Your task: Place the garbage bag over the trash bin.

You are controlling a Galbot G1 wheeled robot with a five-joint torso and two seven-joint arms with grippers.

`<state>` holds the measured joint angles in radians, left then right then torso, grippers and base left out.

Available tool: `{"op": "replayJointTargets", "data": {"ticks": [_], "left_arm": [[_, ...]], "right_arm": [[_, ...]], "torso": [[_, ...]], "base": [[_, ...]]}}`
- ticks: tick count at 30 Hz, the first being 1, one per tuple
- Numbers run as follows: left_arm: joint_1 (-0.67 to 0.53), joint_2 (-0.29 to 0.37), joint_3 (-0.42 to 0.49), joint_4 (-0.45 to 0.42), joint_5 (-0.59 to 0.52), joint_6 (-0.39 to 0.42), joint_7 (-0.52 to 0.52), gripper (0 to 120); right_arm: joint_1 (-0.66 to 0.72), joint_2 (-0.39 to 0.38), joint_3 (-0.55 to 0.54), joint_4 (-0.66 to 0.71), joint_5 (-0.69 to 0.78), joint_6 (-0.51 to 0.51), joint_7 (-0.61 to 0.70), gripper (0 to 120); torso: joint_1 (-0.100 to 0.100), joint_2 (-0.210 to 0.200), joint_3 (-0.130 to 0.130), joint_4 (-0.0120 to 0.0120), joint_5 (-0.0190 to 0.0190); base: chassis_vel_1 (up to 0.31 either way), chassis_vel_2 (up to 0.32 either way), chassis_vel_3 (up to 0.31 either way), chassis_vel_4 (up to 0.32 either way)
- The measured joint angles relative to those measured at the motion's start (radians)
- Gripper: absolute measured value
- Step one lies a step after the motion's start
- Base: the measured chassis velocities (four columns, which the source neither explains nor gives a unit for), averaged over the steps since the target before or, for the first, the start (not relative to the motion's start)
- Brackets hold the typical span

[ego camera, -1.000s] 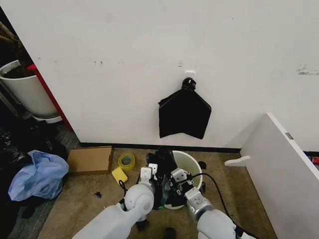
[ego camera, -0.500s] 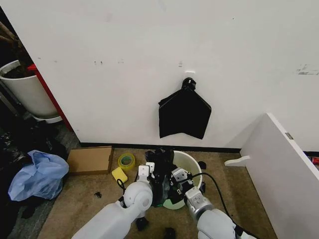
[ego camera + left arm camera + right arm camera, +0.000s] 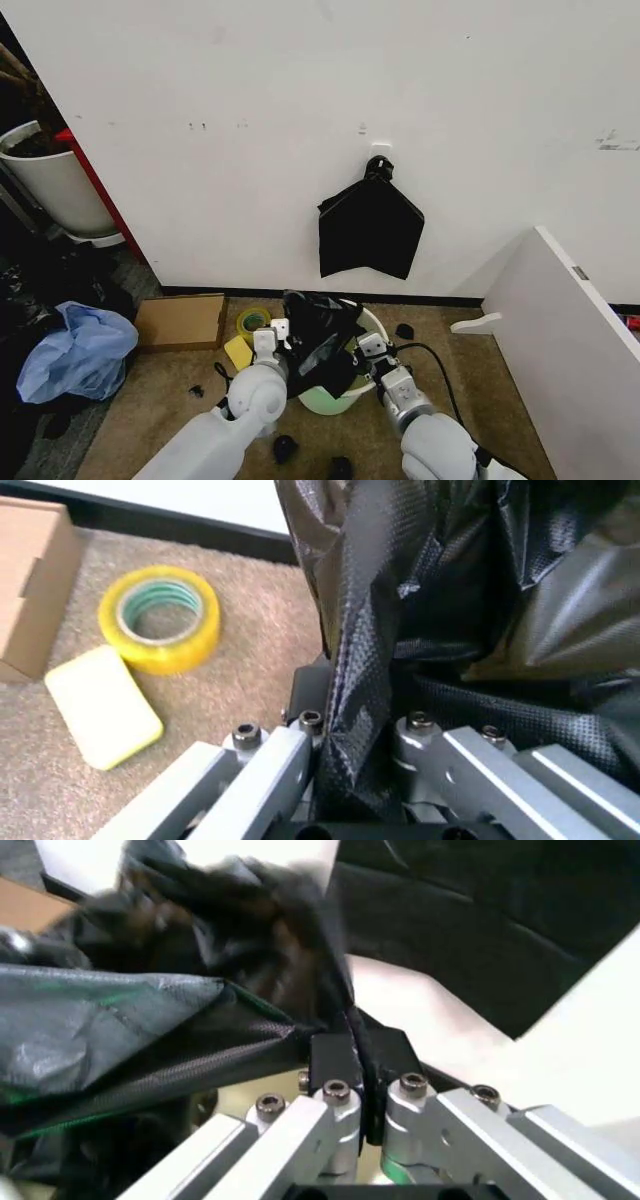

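The garbage bag (image 3: 322,335) is held up over the trash bin (image 3: 345,398), which is set on the brown carpet (image 3: 180,400) near the white wall (image 3: 300,120). The bag is spread between the two pincers, and most of the bin's mouth is hidden under it. The left gripper (image 3: 268,338) is seen at the bag's left side, and its fingers (image 3: 280,761) are pressed together on a fold of the black film. The right gripper (image 3: 371,347) is seen at the bag's right side, close to the bin's rim, and a thin edge of the bag is pinched between its fingers (image 3: 340,1114). The bag looks very thin, light and floppy, with many wrinkles and a shiny skin, so it is likely to sag, slip and tear if it is pulled hard. It is best held by its open edge, one side in each pincer, so that the mouth can be stretched wide and pulled down around the rim. The bin looks light too, so it could be tipped or pushed if the bag is tugged sideways. A yellow tape roll (image 3: 160,616) and a yellow sponge (image 3: 103,705) lie on the carpet beside the bin.
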<state>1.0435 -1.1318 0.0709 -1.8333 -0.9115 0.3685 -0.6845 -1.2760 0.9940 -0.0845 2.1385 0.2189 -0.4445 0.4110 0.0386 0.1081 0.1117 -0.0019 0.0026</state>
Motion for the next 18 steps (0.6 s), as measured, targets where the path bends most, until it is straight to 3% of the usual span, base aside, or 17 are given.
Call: {"op": "replayJointTargets", "data": {"ticks": [8,18], "left_arm": [[0.056,-0.005,-0.066,-0.031,0.016,-0.068,0.001,4],[0.089,0.024,-0.111,-0.059,0.03,-0.085,0.011,4]], "right_arm": [[-0.042,-0.021,0.028,0.027,0.023,-0.018,0.021,0],[-0.057,-0.024,0.053,-0.018,0.018,-0.009,0.05,0]], "torso": [[0.0,0.0,0.0,0.0002,0.0001],[0.0,0.0,0.0,0.0,0.0]], "base": [[0.0,0.0,0.0,0.0],[0.0,0.0,0.0,0.0]]}}
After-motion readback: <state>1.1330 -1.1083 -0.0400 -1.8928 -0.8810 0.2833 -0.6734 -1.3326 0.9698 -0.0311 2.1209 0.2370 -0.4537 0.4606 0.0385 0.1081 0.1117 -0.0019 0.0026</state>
